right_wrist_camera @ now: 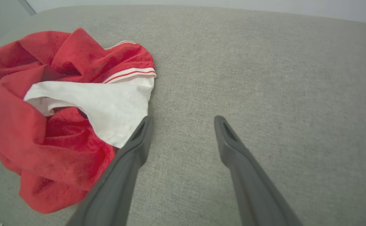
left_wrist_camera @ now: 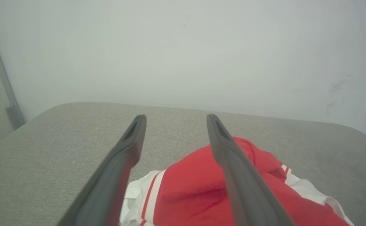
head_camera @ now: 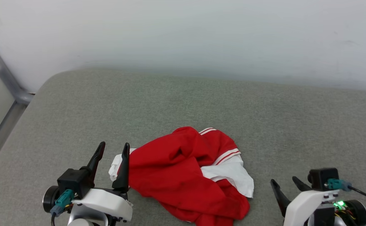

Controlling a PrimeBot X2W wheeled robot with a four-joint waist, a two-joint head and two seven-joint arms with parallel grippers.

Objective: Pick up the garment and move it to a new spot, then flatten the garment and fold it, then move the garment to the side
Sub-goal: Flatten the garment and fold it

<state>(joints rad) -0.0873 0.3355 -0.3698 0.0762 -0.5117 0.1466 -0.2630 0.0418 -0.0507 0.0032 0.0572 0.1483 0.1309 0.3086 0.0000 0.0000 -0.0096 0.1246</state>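
Note:
The garment (head_camera: 183, 175) lies crumpled in a heap on the grey surface, red with white panels and red-and-white striped trim; its number and lettering are hidden in the folds. My left gripper (head_camera: 113, 148) is open at the heap's left edge, with one finger over the white corner. In the left wrist view the left gripper (left_wrist_camera: 173, 121) hangs above the garment (left_wrist_camera: 195, 194), nothing between its fingers. My right gripper (head_camera: 284, 182) is open, off to the right of the heap and apart from it. In the right wrist view the garment (right_wrist_camera: 54, 103) lies left of the right gripper (right_wrist_camera: 183, 121).
The grey fabric-covered surface (head_camera: 264, 119) stretches wide behind and to the right of the heap. A pale wall (head_camera: 183, 34) rises along its far edge. A grey metal frame (head_camera: 10, 84) runs past the rounded left corner.

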